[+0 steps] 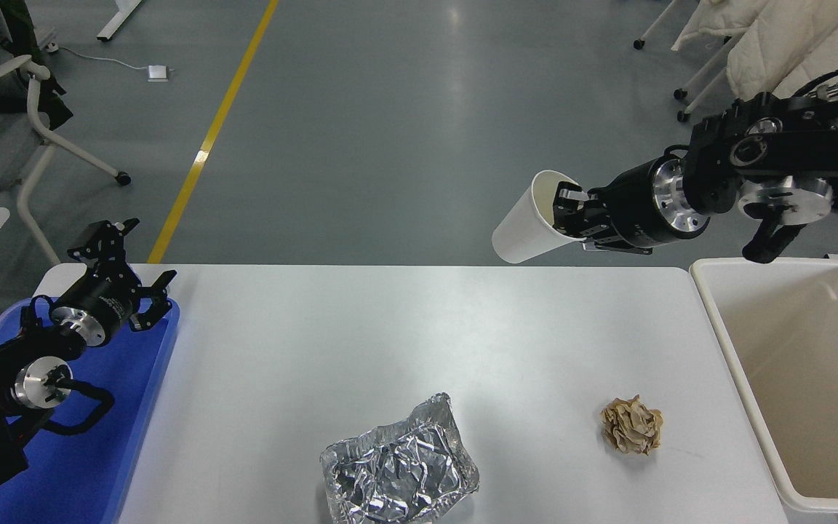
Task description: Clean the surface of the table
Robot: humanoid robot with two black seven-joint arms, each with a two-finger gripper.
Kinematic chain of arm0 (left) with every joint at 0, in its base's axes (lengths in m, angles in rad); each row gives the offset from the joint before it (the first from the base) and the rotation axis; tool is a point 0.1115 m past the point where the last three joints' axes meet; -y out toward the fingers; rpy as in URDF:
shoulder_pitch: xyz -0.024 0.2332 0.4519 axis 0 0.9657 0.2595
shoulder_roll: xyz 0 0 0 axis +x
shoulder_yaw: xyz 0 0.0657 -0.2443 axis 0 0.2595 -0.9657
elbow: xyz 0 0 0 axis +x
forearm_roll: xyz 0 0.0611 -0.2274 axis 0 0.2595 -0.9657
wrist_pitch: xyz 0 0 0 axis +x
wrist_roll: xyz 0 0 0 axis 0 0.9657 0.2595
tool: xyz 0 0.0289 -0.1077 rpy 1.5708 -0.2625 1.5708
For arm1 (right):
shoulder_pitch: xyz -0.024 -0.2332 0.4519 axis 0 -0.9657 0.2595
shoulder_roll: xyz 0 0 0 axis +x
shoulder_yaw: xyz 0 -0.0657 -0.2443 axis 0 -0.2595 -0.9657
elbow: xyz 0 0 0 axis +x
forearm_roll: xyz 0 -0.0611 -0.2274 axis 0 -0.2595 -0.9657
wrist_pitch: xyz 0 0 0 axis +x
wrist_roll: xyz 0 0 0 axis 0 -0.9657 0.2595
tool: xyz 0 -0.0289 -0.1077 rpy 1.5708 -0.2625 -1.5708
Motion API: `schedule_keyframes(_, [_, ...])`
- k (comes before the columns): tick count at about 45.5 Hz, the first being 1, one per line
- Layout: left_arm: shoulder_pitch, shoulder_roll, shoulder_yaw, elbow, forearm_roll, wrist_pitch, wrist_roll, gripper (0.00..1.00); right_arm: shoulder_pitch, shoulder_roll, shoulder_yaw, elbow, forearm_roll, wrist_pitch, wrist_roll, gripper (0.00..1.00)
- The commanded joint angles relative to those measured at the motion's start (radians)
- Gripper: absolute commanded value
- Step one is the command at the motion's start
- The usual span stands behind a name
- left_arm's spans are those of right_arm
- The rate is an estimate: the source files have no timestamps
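We hold the white paper cup (532,227) in the right claw (572,211), clenched on its rim, at the upper right above the bench (419,327). We should carry it level over the cream bin (710,306) at the right edge before releasing.

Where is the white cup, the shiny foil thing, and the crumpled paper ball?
white cup (524,231), head view, on its outer side wall.
shiny foil thing (398,467), head view, on its crinkled middle.
crumpled paper ball (631,426), head view, on its center.
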State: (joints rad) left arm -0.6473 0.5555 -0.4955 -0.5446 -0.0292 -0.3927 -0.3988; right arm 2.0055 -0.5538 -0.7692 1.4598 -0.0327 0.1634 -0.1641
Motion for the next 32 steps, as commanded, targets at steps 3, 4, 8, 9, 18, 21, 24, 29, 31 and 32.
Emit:
schedule_keyframes(3, [0.000,0.000,0.000,0.000,0.000,0.000,0.000,1.00,0.016,-0.024,-0.019,0.005,-0.001,0.007,0.000,0.00])
schedule_keyframes(4, [0.000,0.000,0.000,0.000,0.000,0.000,0.000,1.00,0.015,-0.028,-0.027,0.004,-0.001,0.005,0.000,0.00])
schedule_keyframes(8, [0.000,0.001,0.000,0.000,0.000,0.000,0.000,1.00,0.010,-0.047,-0.062,-0.003,0.000,0.005,0.000,0.00])
schedule_keyframes(9, [0.000,0.000,0.000,0.000,0.000,0.000,0.000,1.00,0.009,-0.054,-0.070,-0.004,0.000,0.005,0.000,0.00])
schedule_keyframes(18, [0.000,0.000,0.000,-0.002,0.000,0.000,0.000,1.00,0.001,-0.179,-0.131,-0.062,-0.007,0.005,0.002,0.00])
schedule_keyframes(21, [0.000,0.000,0.000,0.000,0.000,0.000,0.000,1.00,-0.022,-0.222,-0.142,-0.087,-0.013,0.005,0.002,0.00])
schedule_keyframes(24, [0.000,0.000,0.000,0.000,0.000,0.000,0.000,1.00,-0.075,-0.270,-0.139,-0.128,-0.016,0.004,0.002,0.00])
schedule_keyframes(29, [0.000,0.000,0.000,0.000,0.000,0.000,0.000,1.00,-0.178,-0.328,-0.122,-0.219,-0.016,0.002,0.005,0.00])
schedule_keyframes(31, [-0.002,0.000,0.000,0.000,0.000,0.000,0.000,1.00,-0.218,-0.343,-0.114,-0.255,-0.016,0.002,0.008,0.00])
schedule_keyframes(32, [0.000,0.001,0.000,0.000,0.000,0.000,0.000,1.00,-0.240,-0.351,-0.108,-0.272,-0.016,0.002,0.009,0.00])
